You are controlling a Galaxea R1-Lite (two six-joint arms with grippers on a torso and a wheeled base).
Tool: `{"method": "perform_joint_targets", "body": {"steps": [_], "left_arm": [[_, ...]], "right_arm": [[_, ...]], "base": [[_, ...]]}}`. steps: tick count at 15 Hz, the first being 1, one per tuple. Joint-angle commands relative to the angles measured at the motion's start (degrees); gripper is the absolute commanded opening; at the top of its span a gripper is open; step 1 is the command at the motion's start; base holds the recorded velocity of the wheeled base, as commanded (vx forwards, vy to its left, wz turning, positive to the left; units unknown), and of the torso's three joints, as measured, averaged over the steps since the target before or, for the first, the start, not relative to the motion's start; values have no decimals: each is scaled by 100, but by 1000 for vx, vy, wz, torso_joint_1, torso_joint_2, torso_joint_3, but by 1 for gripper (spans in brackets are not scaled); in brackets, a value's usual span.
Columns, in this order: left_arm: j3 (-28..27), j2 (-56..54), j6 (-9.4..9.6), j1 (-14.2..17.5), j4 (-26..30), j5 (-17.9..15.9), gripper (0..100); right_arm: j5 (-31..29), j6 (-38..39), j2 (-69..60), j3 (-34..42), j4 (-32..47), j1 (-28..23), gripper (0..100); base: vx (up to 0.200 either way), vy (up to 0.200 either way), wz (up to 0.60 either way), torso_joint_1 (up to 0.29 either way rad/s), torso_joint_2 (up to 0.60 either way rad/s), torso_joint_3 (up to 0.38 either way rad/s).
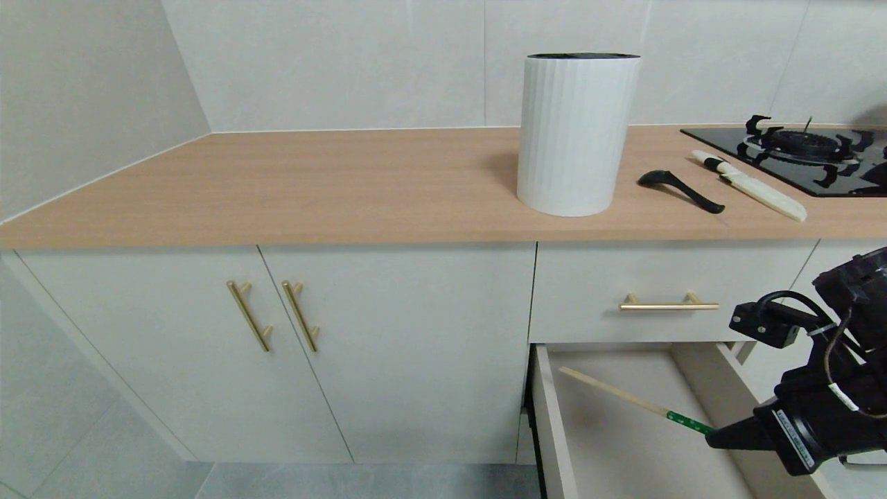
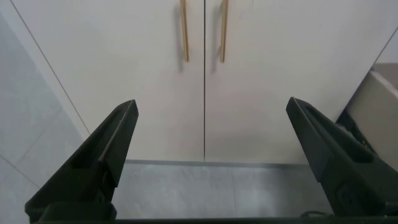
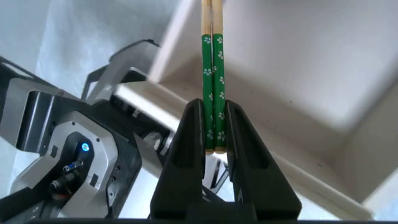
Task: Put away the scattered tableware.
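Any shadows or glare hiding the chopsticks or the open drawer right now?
Head view: the canister throws only a soft shadow on the counter; the drawer is evenly lit and the chopsticks stand out. Right wrist view: no glare on them in the right gripper.

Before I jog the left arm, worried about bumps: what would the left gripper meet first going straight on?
The left gripper would probably meet the closed cabinet doors, near their seam below the handles; nothing shows between, though depth is unclear.

Pulled-out drawer (image 1: 546, 409) open from above, walled on both sides, closed upper drawer (image 1: 596, 291) above its rear
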State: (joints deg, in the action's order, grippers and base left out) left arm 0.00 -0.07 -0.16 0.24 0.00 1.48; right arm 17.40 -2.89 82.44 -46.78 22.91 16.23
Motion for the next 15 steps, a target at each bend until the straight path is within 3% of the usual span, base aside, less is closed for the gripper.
{"method": "perform_joint_targets", "body": {"steps": [1, 6, 12, 15], "left_arm": [[0, 7, -2, 2, -9, 2, 100], [0, 7, -2, 2, -9, 2, 100], [0, 7, -2, 2, 0, 2, 100], [0, 7, -2, 2, -9, 2, 100]], "right_arm": [[1, -1, 193, -7, 3, -76, 0], [-298, 8, 386, 2, -164, -155, 0], [-325, 52, 562, 90, -761, -164, 0], [-615, 324, 1028, -7, -814, -120, 0]], "base": [[0, 0, 0, -124, 461, 315], [0, 0, 0, -81, 383, 291], [0, 0, 0, -4, 36, 29], [0, 0, 0, 0, 0, 0]]}}
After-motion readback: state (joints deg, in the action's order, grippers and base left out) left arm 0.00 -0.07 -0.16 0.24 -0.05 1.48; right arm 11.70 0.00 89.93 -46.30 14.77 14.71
